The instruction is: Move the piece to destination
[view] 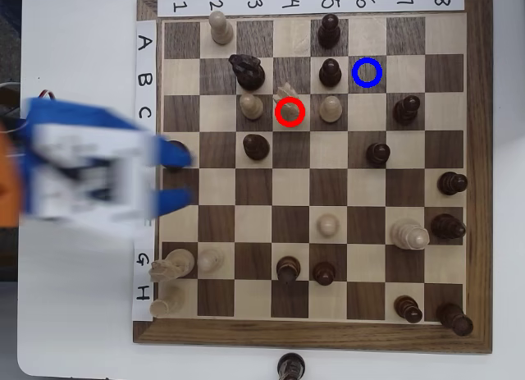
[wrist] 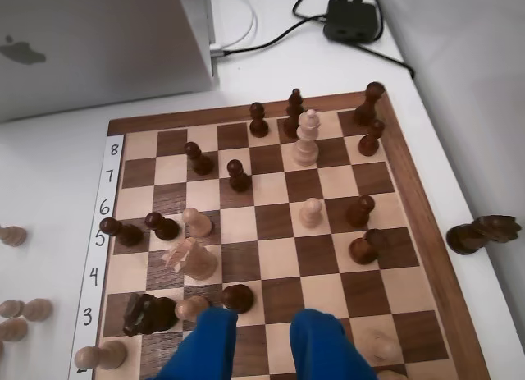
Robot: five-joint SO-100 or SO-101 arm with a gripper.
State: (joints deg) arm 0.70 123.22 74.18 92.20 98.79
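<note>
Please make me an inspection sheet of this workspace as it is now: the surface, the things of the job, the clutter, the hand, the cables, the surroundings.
Surface: wooden chessboard on a white table.
Job's things: cream knight stands under the red ring, at the C4 square; blue ring marks empty dark square B6.
Clutter: dark knight and a cream pawn close beside the cream knight; captured pieces off the board.
Hand: blue hand open, empty, at the board's edge in the overhead view.
Cables: black and white cables behind the board.
Surroundings: silver computer case, black adapter.
</note>
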